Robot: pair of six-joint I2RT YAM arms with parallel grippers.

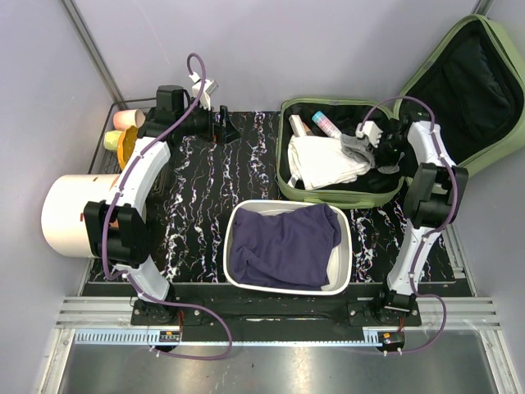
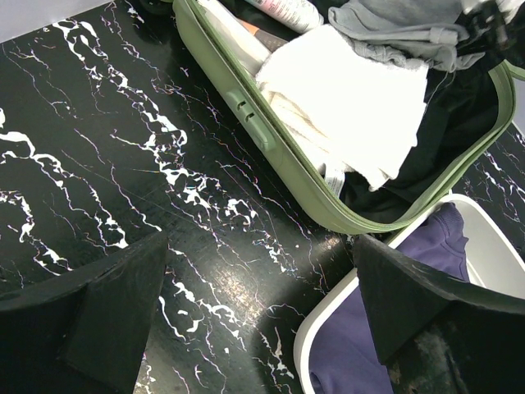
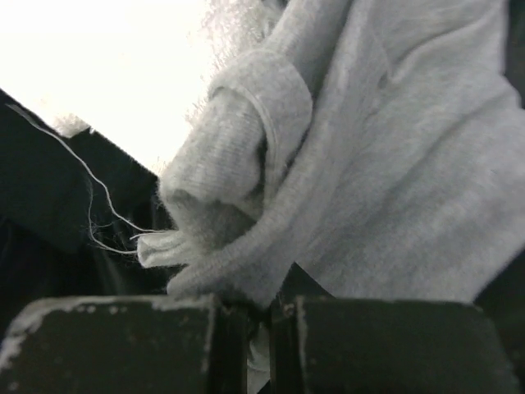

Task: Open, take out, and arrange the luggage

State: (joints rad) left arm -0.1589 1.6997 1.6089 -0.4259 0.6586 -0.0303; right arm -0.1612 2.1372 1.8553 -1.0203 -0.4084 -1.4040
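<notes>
Nearest the overhead camera, the left arm's base [image 1: 154, 310] and the right arm's base [image 1: 392, 308] are bolted at the near edge of a black worktop [image 1: 197, 213] veined with white. Just beyond them, near the middle, sits a white plastic bin [image 1: 229, 254] holding a crumpled purple garment [image 1: 283, 246]. Just beside the bin's far right rim lies the luggage [image 1: 284, 156], an olive-green soft suitcase at the far right of the worktop. It is open, with its black-lined lid [image 1: 472, 82] tilted back to the right. Inside it are a folded white cloth [image 1: 324, 160], a pale tube [image 1: 326, 125] near the far wall, and a grey knit garment [image 1: 354, 146]. The right gripper [image 1: 365, 148] hangs over the suitcase interior, pressed together and pinching a fold of the grey garment. Its wrist camera shows the fabric bunched right at the fingertips [image 3: 123, 345]. The left gripper [image 1: 225, 125] hovers over bare worktop at the far side, left of the suitcase, spread wide and holding nothing. A large white cylinder [image 1: 70, 215] stands at the worktop's left edge.
</notes>
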